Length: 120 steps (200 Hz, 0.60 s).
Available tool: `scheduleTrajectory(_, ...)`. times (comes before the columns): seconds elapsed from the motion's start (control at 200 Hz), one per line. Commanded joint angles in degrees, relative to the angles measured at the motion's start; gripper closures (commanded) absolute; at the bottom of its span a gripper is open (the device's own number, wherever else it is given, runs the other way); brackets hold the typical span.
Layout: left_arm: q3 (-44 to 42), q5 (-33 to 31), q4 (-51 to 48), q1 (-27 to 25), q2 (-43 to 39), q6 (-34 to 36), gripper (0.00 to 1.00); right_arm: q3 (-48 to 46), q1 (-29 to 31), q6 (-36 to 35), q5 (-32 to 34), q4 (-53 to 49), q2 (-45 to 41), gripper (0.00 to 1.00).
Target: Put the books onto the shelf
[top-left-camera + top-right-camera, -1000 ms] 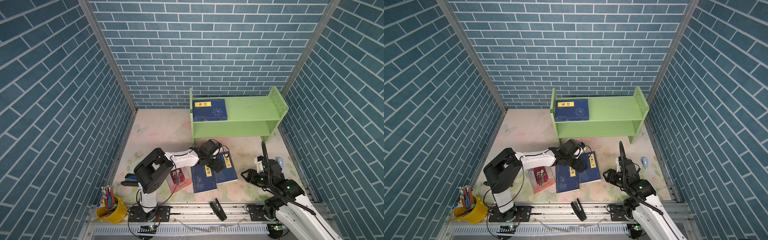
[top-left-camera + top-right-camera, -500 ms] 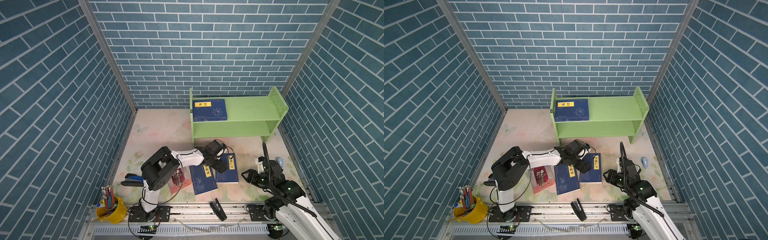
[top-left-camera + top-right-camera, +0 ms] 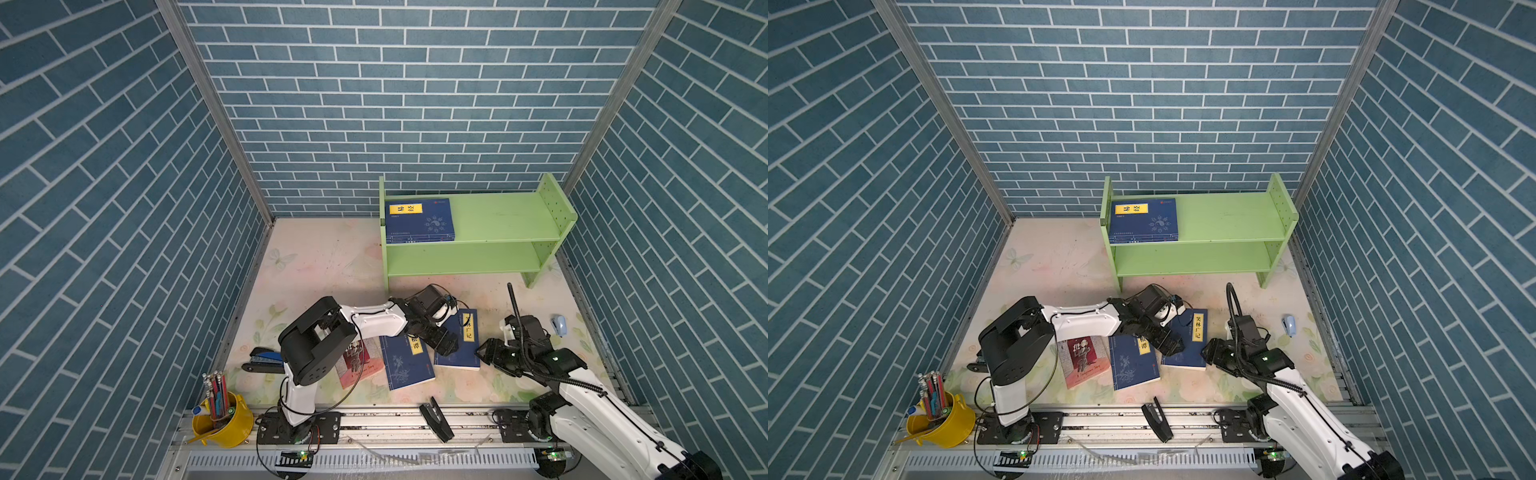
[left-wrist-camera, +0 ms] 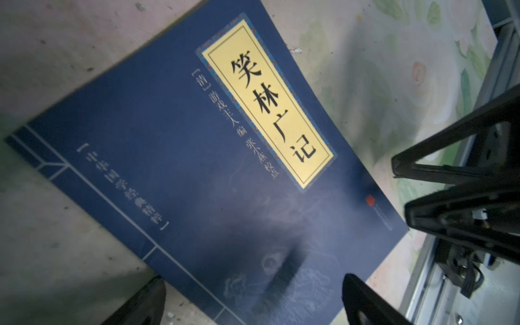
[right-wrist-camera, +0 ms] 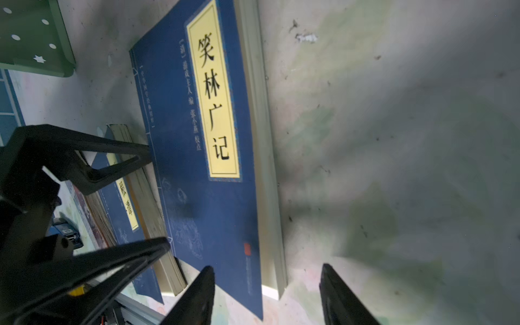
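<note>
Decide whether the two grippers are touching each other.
Apart. A top view shows the left gripper and the right gripper with a strip of the blue book between them.

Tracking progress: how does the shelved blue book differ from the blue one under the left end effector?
The shelved book lies on the shelf, top tier, against an end panel; the table book lies on the mat under the open left end effector. The shelved book's yellow label runs sideways in both top views; the table book's runs nearly upright. Both are dark blue, cover up.
</note>
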Motion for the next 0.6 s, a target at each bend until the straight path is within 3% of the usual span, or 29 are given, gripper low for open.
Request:
scheduleTrajectory(0.0, -2.2, 5.0, -0.8, -1.1, 0.7, -1.3, 0.01, -0.7, -0.5, -0.1, -2.3, 4.4, 3.3, 0.4)
scheduleTrajectory(0.195, -1.2, 6.5, -0.6, -1.3, 2.2, -1.5, 0.01, -1.4, -0.7, -0.4, -3.7, 7.3, 6.9, 0.44)
scheduleTrajectory(0.37, -1.0, 7.5, -0.3, -1.3, 3.1, -1.7, 0.02, -1.5, -0.6, 0.8, -7.4, 10.2, 4.5, 0.57)
scheduleTrajectory(0.525, -1.3, 7.4, -0.1, -1.3, 2.6, -1.5, 0.02, -0.8, -0.7, 1.2, -9.2, 9.3, 0.2, 0.76)
scheduleTrajectory(0.595, -1.6, 7.7, 0.1, -1.3, 2.2, -1.5, 0.02, -0.7, -0.7, 1.4, -10.1, 9.4, -0.6, 0.78)
